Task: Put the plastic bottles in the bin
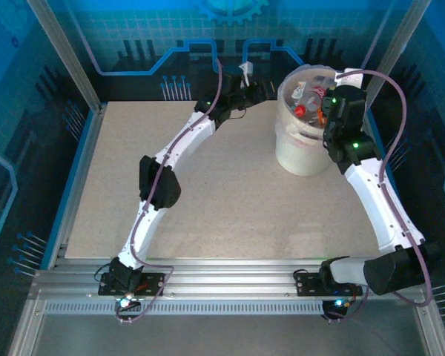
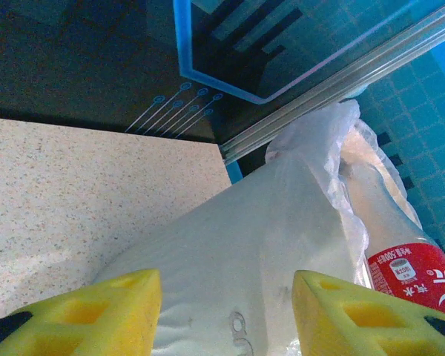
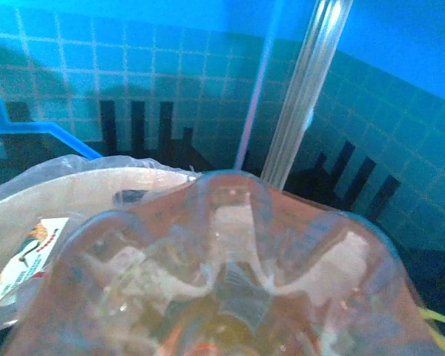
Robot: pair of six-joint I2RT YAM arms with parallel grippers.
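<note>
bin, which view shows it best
top external: nearly the whole bin shows, rim to base, bottles inside. right wrist shows a slice of its rim at left, behind a bottle close to the lens. left wrist has a whitish surface that may be its wall, can't tell

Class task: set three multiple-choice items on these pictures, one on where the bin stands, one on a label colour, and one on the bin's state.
1. Where on the table does the bin stand?
A near left corner; B far right; C dead centre.

2. What colour is the label on the bottle beside the left fingers?
A green; B blue; C red.

3. How is the bin?
A upright with bottles inside; B tipped over; C upside down.

Key:
1 B, the top view shows it toward the far right edge.
2 C, the left wrist view shows a red label with white print.
3 A, its open mouth faces up with bottles inside.
</note>
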